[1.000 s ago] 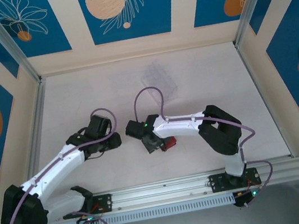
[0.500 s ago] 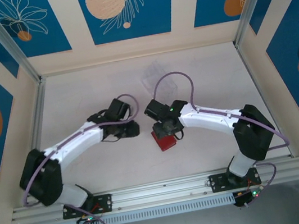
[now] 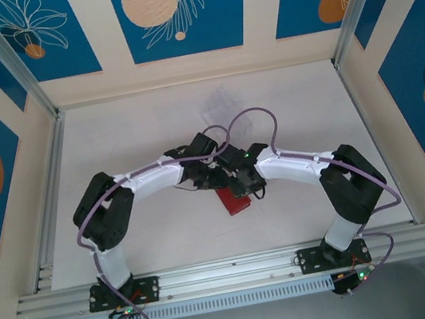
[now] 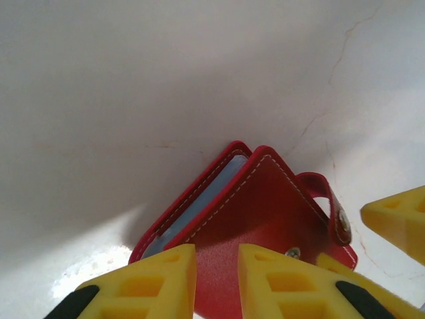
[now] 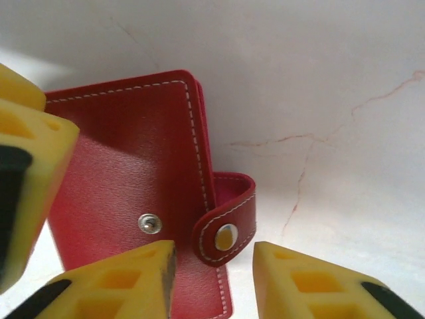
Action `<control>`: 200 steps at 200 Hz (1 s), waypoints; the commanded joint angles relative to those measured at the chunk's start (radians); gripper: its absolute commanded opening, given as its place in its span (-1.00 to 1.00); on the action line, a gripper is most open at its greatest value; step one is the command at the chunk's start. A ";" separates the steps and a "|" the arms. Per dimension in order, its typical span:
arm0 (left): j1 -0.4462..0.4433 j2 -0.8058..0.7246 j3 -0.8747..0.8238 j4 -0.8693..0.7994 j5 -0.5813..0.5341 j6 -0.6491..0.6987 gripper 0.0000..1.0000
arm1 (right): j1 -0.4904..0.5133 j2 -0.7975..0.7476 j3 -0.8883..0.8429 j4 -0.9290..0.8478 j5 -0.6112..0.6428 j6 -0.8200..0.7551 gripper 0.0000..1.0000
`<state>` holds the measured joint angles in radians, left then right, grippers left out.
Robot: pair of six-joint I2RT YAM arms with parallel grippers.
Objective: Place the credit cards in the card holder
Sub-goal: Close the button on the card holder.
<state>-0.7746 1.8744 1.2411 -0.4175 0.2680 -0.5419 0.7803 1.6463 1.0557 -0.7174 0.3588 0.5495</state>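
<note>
Card holder [image 3: 235, 201] lies slightly ajar on the table [image 3: 127, 132]; left gripper [image 4: 217, 279] stands narrow against it, hold impossible to tell, right gripper [image 5: 212, 272] parted just short of its snap tab [image 5: 226, 226], clear tray [image 3: 225, 113] beyond it

Pale marbled table [image 3: 119, 134], faint reddish veins. Red card holder [image 3: 236, 203] lies flat near centre, folded, snap tab unfastened. Farther back, well apart: clear plastic tray [image 3: 224, 107].

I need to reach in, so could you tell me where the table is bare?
Bare: the far-left table, between the wall and the left arm, and the right side beyond the right arm. Crowded: the centre, where both arms meet at the wallet.
</note>
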 commanded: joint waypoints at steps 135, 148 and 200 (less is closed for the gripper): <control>-0.063 0.100 -0.019 0.017 -0.024 -0.007 -0.56 | -0.124 -0.107 -0.054 0.007 -0.139 -0.049 -0.46; -0.063 0.101 -0.019 0.017 -0.027 -0.007 -0.57 | -0.136 -0.108 -0.053 0.005 -0.147 -0.054 -0.48; -0.065 0.102 -0.025 0.022 -0.029 -0.010 -0.57 | -0.157 -0.105 -0.059 0.012 -0.190 -0.063 -0.57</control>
<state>-0.8104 1.9217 1.2427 -0.3622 0.2352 -0.5438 0.6296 1.5608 1.0111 -0.7162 0.2249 0.5030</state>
